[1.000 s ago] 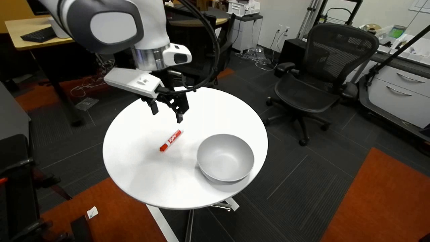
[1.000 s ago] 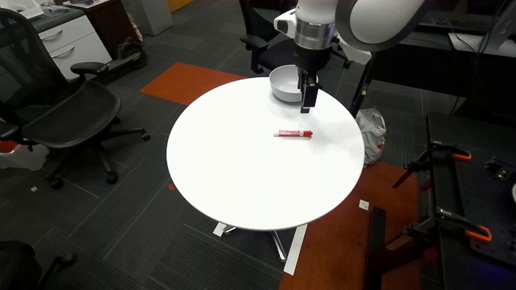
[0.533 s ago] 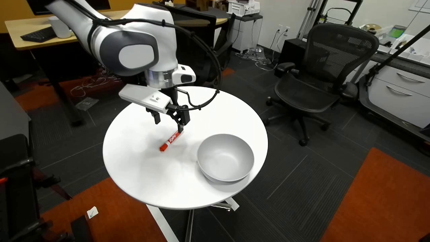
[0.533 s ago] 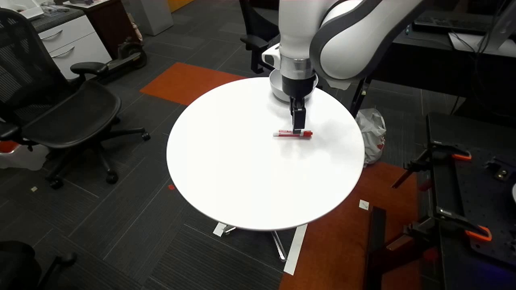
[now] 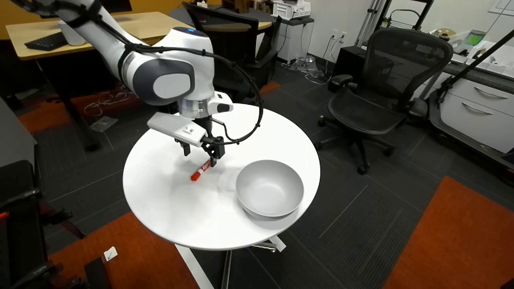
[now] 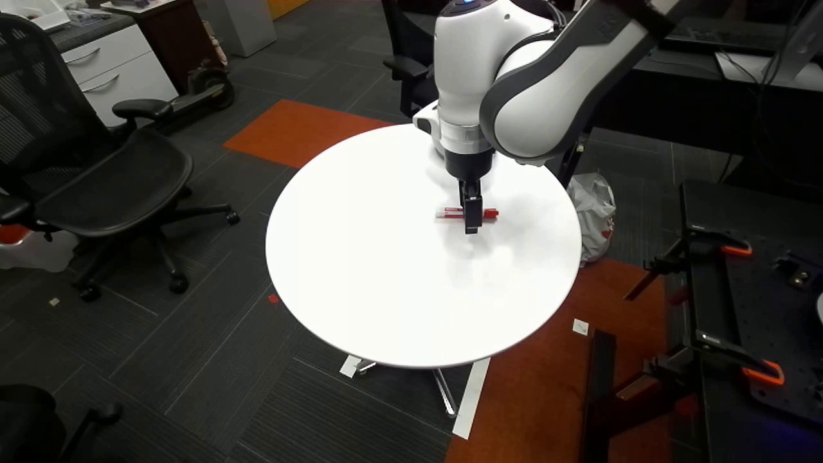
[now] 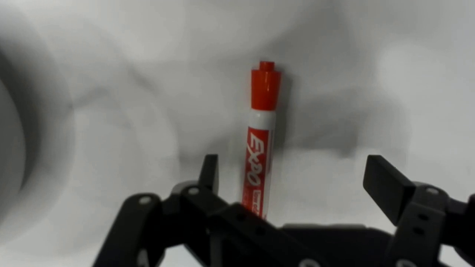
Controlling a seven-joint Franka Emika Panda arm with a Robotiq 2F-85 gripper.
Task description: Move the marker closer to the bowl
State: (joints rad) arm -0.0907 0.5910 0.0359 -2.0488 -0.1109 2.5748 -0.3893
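The red marker (image 5: 200,171) lies flat on the round white table (image 5: 168,208), apart from the bowl. It also shows in an exterior view (image 6: 490,213), partly covered by a finger. The grey-white bowl (image 5: 270,170) stands upright near the table's edge. It is mostly hidden behind the arm in an exterior view, and its edge shows at the left of the wrist view (image 7: 9,141). My gripper (image 5: 200,157) is open and low over the marker. In the wrist view the marker (image 7: 258,155) lies between the open fingers (image 7: 297,172), nearer the left finger; its lower end is hidden.
A black mesh office chair (image 5: 385,80) stands beside the table. A wooden desk (image 5: 156,24) and another dark chair (image 5: 225,48) are behind the arm. A black stand with orange-handled clamps (image 6: 746,321) is near the table's side. A cable loops beside the wrist.
My gripper has come down from above the table to the marker, its fingers staying open. The marker and the bowl have not moved.
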